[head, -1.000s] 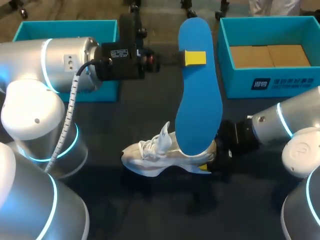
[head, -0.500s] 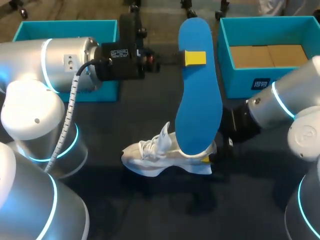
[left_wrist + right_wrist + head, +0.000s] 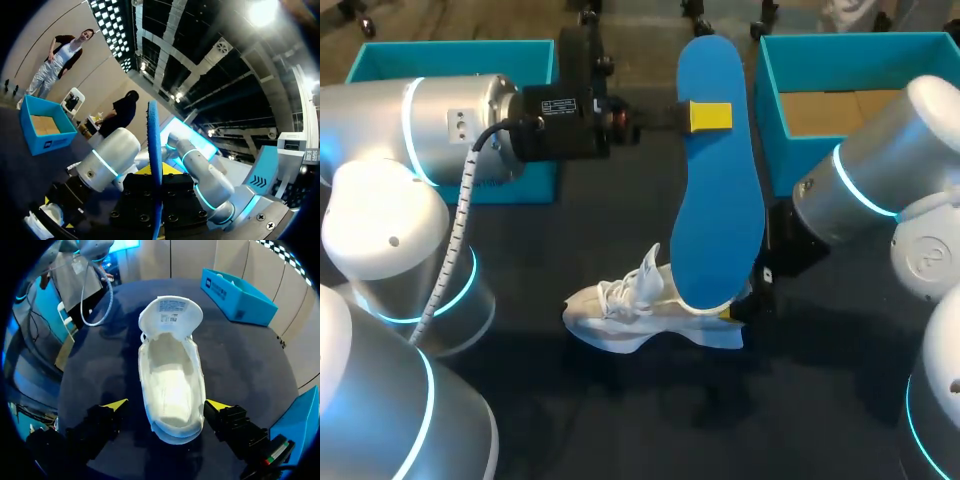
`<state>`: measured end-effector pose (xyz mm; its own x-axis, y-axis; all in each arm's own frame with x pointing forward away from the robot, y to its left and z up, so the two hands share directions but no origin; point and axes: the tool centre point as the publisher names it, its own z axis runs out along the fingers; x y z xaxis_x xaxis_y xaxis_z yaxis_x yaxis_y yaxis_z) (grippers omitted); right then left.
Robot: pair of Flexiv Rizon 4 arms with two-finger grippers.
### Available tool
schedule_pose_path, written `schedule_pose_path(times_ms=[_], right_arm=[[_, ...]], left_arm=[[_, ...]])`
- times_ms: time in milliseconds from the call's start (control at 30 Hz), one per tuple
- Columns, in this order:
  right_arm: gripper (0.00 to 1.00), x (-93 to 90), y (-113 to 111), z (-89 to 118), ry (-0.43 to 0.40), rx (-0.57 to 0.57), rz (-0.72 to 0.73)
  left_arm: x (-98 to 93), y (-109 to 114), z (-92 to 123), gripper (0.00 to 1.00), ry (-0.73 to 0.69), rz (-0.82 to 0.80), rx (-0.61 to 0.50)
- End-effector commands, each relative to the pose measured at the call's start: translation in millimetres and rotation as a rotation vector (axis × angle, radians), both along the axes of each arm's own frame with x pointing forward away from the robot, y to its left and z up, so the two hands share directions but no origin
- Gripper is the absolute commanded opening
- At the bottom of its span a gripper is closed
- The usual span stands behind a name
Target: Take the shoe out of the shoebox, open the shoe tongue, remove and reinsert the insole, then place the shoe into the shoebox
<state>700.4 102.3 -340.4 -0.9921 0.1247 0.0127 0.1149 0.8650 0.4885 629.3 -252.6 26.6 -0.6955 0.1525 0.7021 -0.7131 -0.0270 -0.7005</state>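
Note:
A white shoe (image 3: 620, 320) lies on the dark table, toe to the left, its tongue (image 3: 170, 315) folded forward and the inside bare. Above it hangs the blue insole (image 3: 720, 190), with my left gripper (image 3: 710, 117) shut on its upper part; in the left wrist view the insole (image 3: 154, 150) stands edge-on between that gripper's (image 3: 156, 185) fingers. My right gripper (image 3: 740, 310) is at the shoe's heel. In the right wrist view this gripper (image 3: 167, 405) is open, its yellow tips on either side of the shoe (image 3: 172, 375) heel, apart from it.
A teal shoebox (image 3: 790, 150) with a cardboard insert stands at the back right, just behind my right arm. A second teal box (image 3: 450, 60) sits at the back left, partly behind my left arm. Dark table surface lies in front of the shoe.
My right arm has swung upward and toward the back of the table, while its gripper stays near the shoe's heel. The left arm and the insole have not moved.

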Motion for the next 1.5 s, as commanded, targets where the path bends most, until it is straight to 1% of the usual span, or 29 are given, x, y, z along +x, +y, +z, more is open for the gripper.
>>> schedule_pose_path(times_ms=[33, 200, 233, 433, 500, 733, 1133, 1300, 1500], right_arm=[[1.00, 0.7, 4, 2, 0.015, -0.117, 0.000], [1.00, 0.7, 4, 2, 0.015, -0.117, 0.000], [1.00, -0.1, 3, 5, -0.015, -0.120, 0.014], [1.00, 0.6, 7, 14, -0.025, -0.206, 0.045], [1.00, 1.7, 9, 16, -0.016, -0.243, 0.059], [1.00, 1.4, 16, 23, -0.015, -0.297, 0.063], [1.00, -0.7, 16, 23, -0.015, -0.316, 0.068], [1.00, -2.0, 15, 22, -0.005, -0.300, 0.041], [1.00, -2.0, 15, 22, -0.005, -0.300, 0.041]], left_arm=[[-1.1, -1, -2, 0.00, 0.000, 0.003, -0.005], [-1.1, -1, -2, 0.00, 0.000, 0.003, -0.005], [-1.1, -1, -2, 0.00, 0.000, 0.003, -0.005], [-1.1, -1, -2, 0.00, 0.000, 0.003, -0.005], [-1.1, -1, -2, 0.00, 0.000, 0.003, -0.005], [-1.1, -1, -2, 0.00, 0.000, 0.003, -0.005], [-1.1, -1, -2, 0.00, 0.000, 0.003, -0.005], [-1.1, -1, -2, 0.00, 0.000, 0.003, -0.005], [-1.1, -1, -2, 0.00, 0.000, 0.003, -0.005]])
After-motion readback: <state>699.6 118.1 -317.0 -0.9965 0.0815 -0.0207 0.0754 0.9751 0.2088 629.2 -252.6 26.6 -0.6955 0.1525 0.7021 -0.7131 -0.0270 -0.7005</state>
